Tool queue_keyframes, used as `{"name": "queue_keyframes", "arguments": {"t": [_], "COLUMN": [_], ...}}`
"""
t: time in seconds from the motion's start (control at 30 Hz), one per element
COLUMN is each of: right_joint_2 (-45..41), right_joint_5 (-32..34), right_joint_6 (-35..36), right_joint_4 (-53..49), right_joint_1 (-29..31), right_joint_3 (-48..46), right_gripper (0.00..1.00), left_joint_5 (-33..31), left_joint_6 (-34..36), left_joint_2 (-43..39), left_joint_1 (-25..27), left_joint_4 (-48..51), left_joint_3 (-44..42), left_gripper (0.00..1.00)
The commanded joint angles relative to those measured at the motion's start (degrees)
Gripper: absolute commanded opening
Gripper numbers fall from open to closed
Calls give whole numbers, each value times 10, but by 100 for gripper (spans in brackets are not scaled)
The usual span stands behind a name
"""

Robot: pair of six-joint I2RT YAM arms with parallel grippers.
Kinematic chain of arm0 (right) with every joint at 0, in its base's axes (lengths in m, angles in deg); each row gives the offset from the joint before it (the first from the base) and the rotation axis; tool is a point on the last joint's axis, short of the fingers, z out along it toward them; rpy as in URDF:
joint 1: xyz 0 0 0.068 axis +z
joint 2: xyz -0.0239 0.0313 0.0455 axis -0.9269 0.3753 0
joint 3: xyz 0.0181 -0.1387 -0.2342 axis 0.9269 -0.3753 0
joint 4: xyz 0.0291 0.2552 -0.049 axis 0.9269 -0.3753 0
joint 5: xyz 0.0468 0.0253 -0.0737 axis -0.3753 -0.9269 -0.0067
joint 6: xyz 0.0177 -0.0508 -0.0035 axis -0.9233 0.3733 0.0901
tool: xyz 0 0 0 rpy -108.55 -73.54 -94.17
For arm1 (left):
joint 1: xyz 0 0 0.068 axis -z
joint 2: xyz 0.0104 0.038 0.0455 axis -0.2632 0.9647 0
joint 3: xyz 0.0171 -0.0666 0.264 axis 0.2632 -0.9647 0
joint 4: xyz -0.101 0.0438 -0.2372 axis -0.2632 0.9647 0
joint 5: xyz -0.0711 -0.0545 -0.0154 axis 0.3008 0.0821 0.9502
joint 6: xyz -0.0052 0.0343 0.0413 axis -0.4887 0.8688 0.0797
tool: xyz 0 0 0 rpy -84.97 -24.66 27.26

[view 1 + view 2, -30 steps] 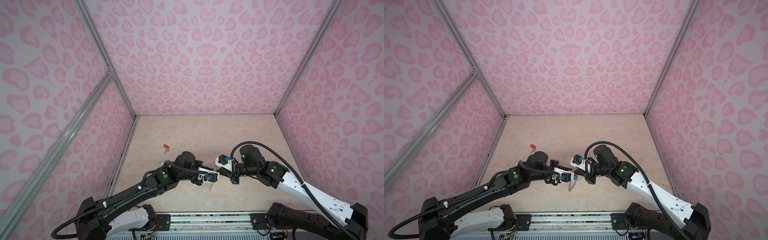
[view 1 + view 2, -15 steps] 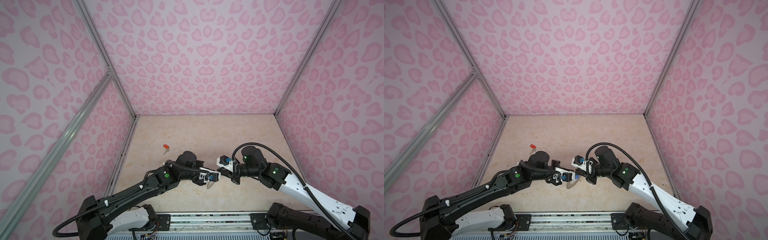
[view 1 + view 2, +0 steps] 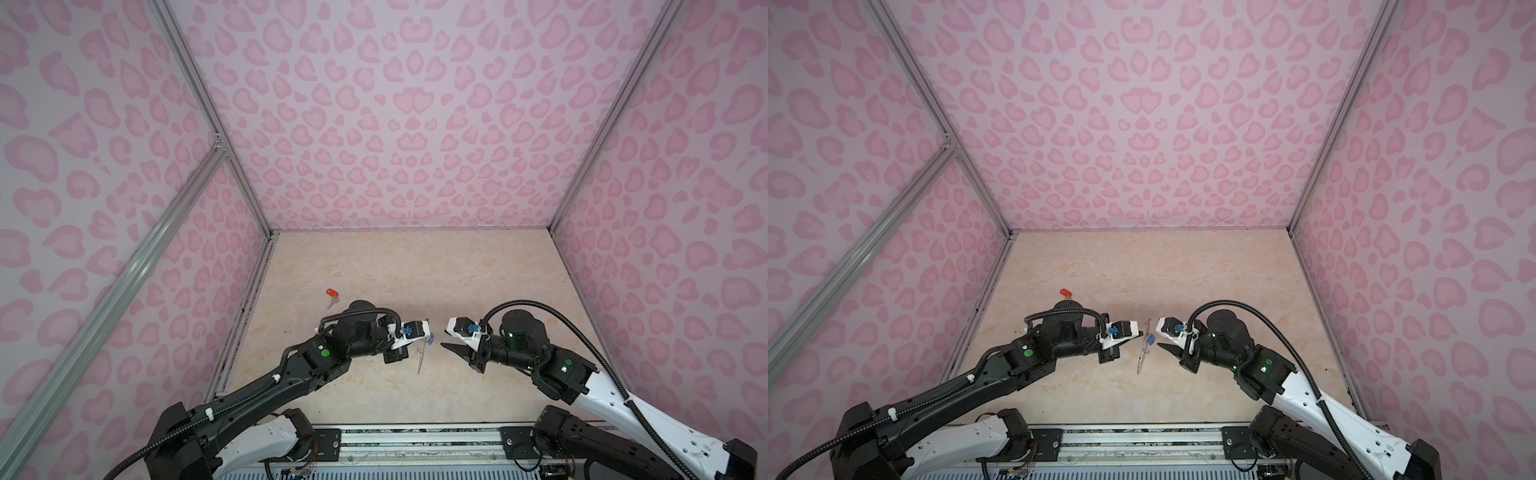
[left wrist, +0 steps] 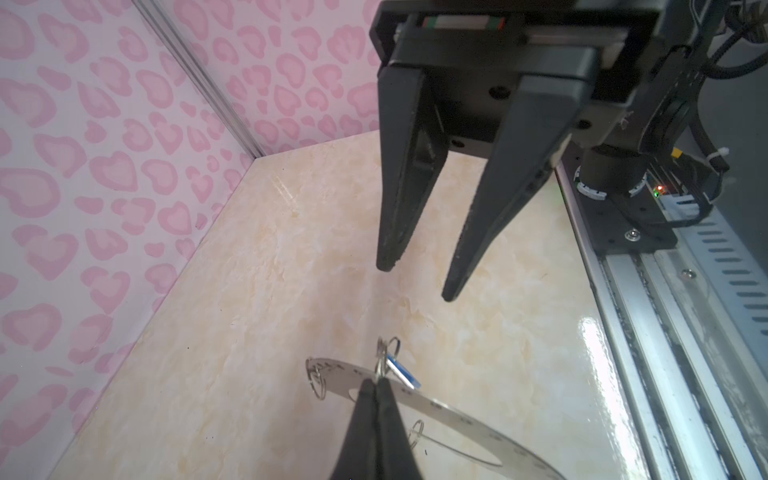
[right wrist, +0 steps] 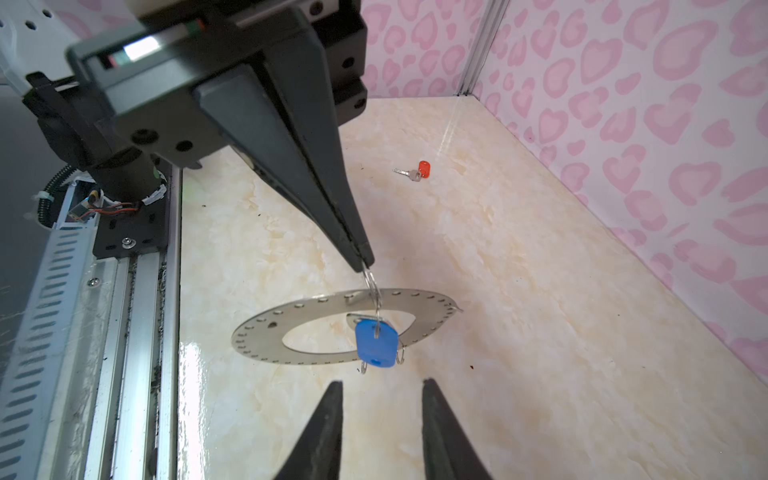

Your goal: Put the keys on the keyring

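Note:
My left gripper (image 4: pixel 376 384) is shut on a small wire loop at the rim of the keyring (image 5: pixel 291 320), a flat grey disc with a wide hole, which hangs from it above the table. The blue-tagged key (image 5: pixel 376 343) dangles from that same loop. In both top views the keyring (image 3: pixel 422 355) (image 3: pixel 1143 348) shows nearly edge-on below the left gripper (image 3: pixel 424 337) (image 3: pixel 1141 333). My right gripper (image 5: pixel 382 384) is open and empty, a short way to the right of the blue tag (image 3: pixel 430 340). The red-tagged key (image 3: pixel 331 293) (image 5: pixel 419 170) lies flat on the table at the left.
The beige marble-look table (image 3: pixel 415 270) is boxed in by pink patterned walls on three sides. A metal rail (image 3: pixel 415 436) with the arm bases runs along the front edge.
My right gripper has opened and drawn back to the right, away from the left one. The keyring with the blue key now hangs from the left gripper alone.

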Motion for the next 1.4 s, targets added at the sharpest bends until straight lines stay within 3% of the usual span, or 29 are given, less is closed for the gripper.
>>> {"name": "queue_keyframes", "arguments": {"t": [0.0,0.2,0.4,0.53,0.77,1.37], "right_joint_2": [4,4,-7,0,51,59], "right_joint_5": [20,22,9,-30,-102,-103], "right_joint_6": [-8,4,2,0,5,5], "right_joint_4": [46,82,97,93,45,39], "right_joint_1": [7,9,1,-19,-27,-29], "right_joint_3": [3,1,2,19,68,67], "right_gripper": [32,31,29,23,23,17], "left_joint_5": [16,16,28,40,47,67], "left_joint_6": [-53,-93,-91,-77,-62,-46], "left_joint_2": [-9,-11,-16,-18,-18,-15], "left_joint_1": [-4,-11,-11,-11,-12,-12], "left_joint_4": [-83,-148,-186,-183,-174,-161], "left_joint_3": [-9,-21,-36,-36,-30,-27], "left_gripper": [3,3,3,3,3,3]}}
